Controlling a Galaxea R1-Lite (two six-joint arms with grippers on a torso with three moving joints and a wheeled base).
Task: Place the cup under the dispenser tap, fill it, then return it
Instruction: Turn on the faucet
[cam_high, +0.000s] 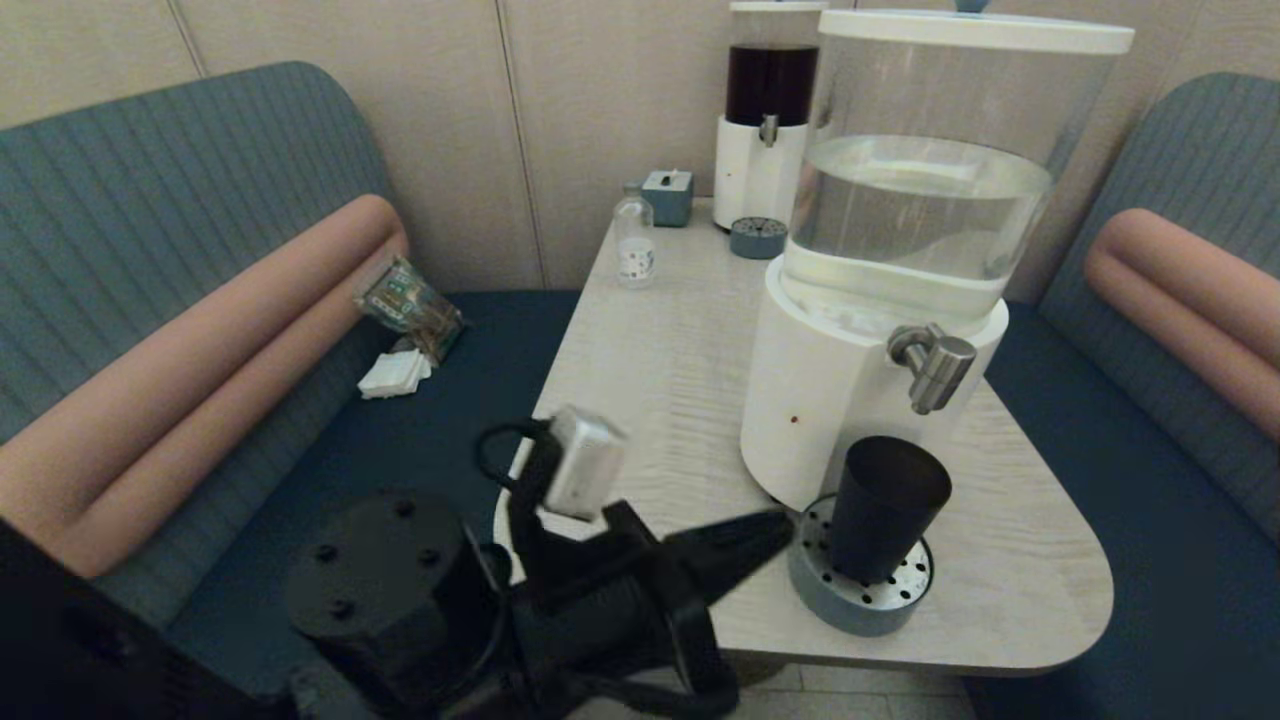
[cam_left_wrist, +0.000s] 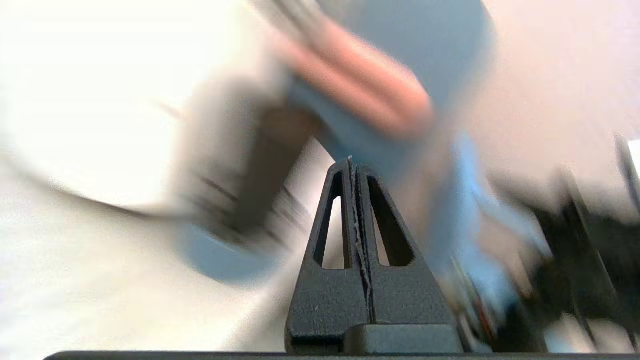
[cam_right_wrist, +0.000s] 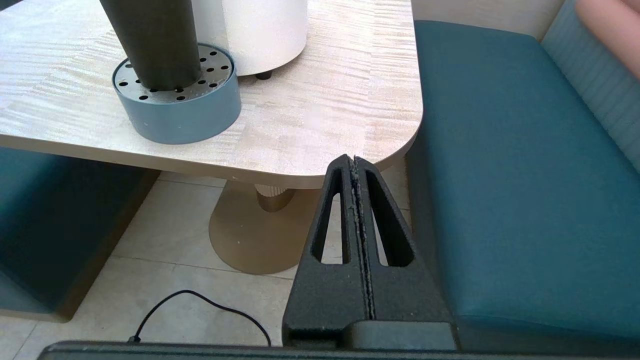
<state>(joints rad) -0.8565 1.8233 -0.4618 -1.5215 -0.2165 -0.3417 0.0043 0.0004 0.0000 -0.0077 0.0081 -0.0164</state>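
The dark tapered cup (cam_high: 885, 510) stands upright on a round blue-grey drip tray (cam_high: 850, 600), right below the brushed-metal dispenser tap (cam_high: 935, 365) of the big clear-tank dispenser (cam_high: 920, 200). My left gripper (cam_high: 780, 525) is shut and empty, its tip just left of the tray and apart from the cup. In the left wrist view the left gripper (cam_left_wrist: 351, 162) has its jaws pressed together and everything around it is smeared. My right gripper (cam_right_wrist: 354, 160) is shut and empty, low beside the table's near right corner. The right wrist view shows the cup (cam_right_wrist: 150, 40) on the tray (cam_right_wrist: 185, 115).
On the pale wooden table (cam_high: 660, 380), at the back, stand a slim dark-liquid dispenser (cam_high: 770, 110), a small clear bottle (cam_high: 634, 240), a blue-grey box (cam_high: 668, 197) and a small tray (cam_high: 757, 237). A packet (cam_high: 408, 300) and napkins (cam_high: 395, 375) lie on the left bench. A cable (cam_right_wrist: 200, 300) lies on the floor.
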